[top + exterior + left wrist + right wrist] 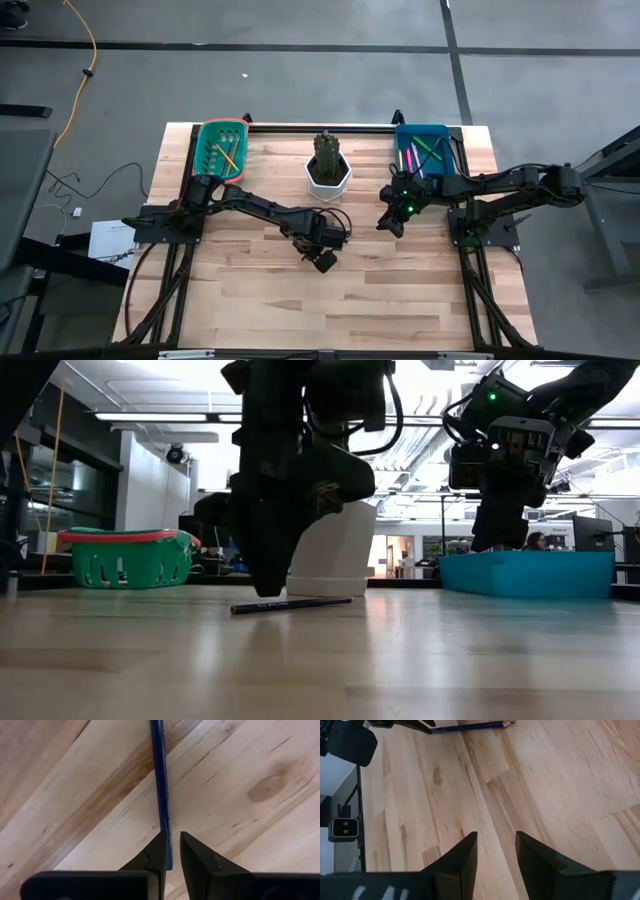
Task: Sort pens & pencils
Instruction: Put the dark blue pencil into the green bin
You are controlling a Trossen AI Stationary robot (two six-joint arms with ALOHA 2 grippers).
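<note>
Pencils and pens are what we are sorting. One dark pencil (291, 604) lies flat on the wooden worktop (400, 290), in front of the white pot (328, 176). Our left claw (172, 851) is down at the pencil's end, its fingers (159, 852) nearly together with the pencil's end between them; we cannot tell whether they pinch it. Our right claw (496, 851) hangs above the worktop near the blue bin (403, 135), spread and holding nothing. That bin holds pink and green pens (412, 160). The green basket (203, 140) holds orange and yellow pencils (226, 153).
</note>
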